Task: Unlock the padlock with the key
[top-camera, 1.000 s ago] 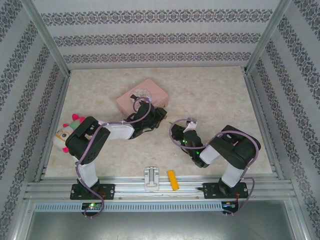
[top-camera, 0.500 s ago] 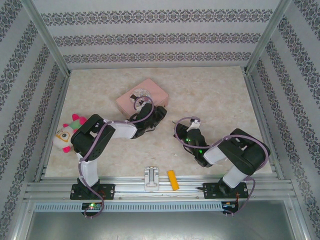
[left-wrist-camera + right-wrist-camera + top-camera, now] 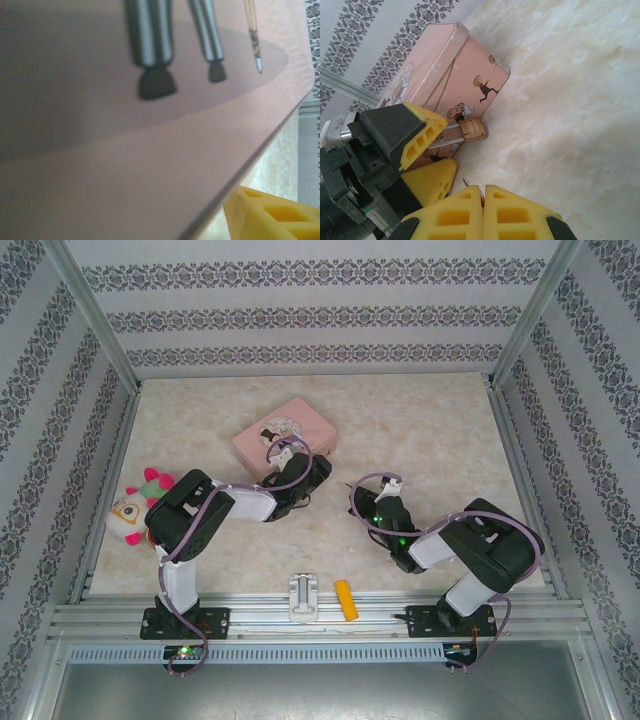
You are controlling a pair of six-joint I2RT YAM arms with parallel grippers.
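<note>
At the near edge of the tabletop (image 3: 430, 440), between the two arm bases, a white bracket (image 3: 303, 597) lies just beside a yellow-orange block (image 3: 345, 600), both well apart from the work further in. A plush toy (image 3: 130, 510) sits against the left rail, beside the left arm's elbow.

The right gripper (image 3: 481, 190) reaches in from the right with its yellow jaws pressed together. The key (image 3: 466, 182), a thin dark sliver, sticks out from their tips and points toward the padlock without touching it.

Just past it is the left gripper (image 3: 445, 146), its jaws spread, one yellow finger above and one below. The padlock (image 3: 473, 129) rests just beyond the upper fingertip. Its small brass body is against the side wall of the pink tin (image 3: 445, 60), low near the tabletop, and its thin silvery shackle runs back toward the gap between the spread jaws. Whether either finger touches the shackle cannot be told.

In the left wrist view the lid of the tin is very close and blurred, with a few dark printed shapes on it. One of that gripper's yellow fingers (image 3: 270, 215) pokes in at the lower right beside the tin's edge.

From above, the tin lies angled on the marbled tabletop, with the left arm's jaws at its near right corner. Behind it stands the wall (image 3: 320, 315), patterned in dark floral bands.
</note>
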